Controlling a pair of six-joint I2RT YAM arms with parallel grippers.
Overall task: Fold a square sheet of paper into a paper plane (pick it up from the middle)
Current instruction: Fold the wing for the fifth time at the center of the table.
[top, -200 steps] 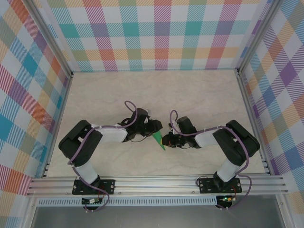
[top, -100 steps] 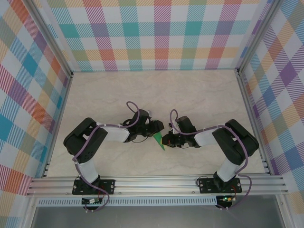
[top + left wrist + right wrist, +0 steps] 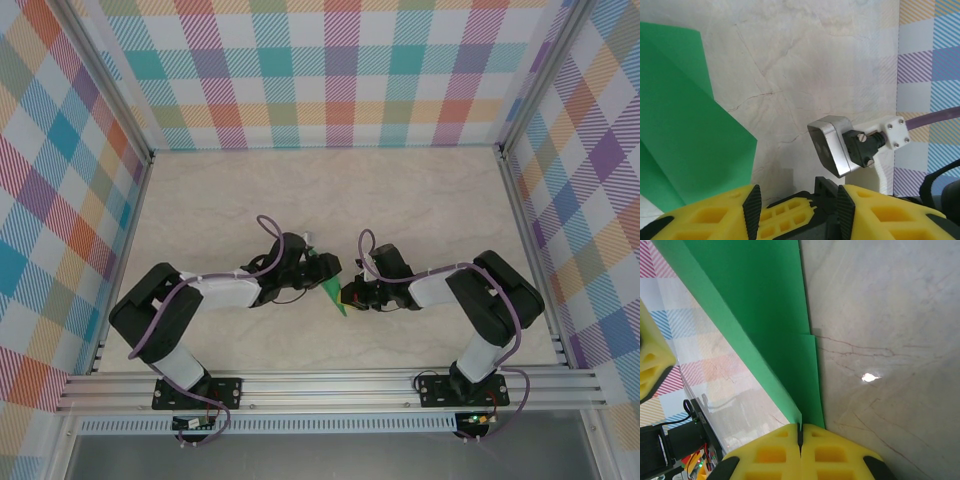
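Green paper (image 3: 334,293), already creased into a narrow, pointed multi-layer shape, is seen between the two wrists near the middle of the table (image 3: 400,200), resting on the surface and held by one edge. The right gripper (image 3: 801,432) is closed flat on that lower edge, both yellow pads pressed together with the sheet pinched in the seam; from above, the same gripper (image 3: 350,294) is placed just right of the paper. The left gripper (image 3: 795,195) is seen with its jaws apart and nothing between them; the paper (image 3: 685,125) is off to one side of its fingers, and contact with the nearer finger cannot be settled from this angle. Material is judged very light, thin and limp across a single layer but stiffer along creases. It is easily dented or torn by a hard pinch and likely to slip between smooth pads if pulled sideways. A second hold is best taken on a folded edge or layered flap close to the existing pinch, not on a free corner.
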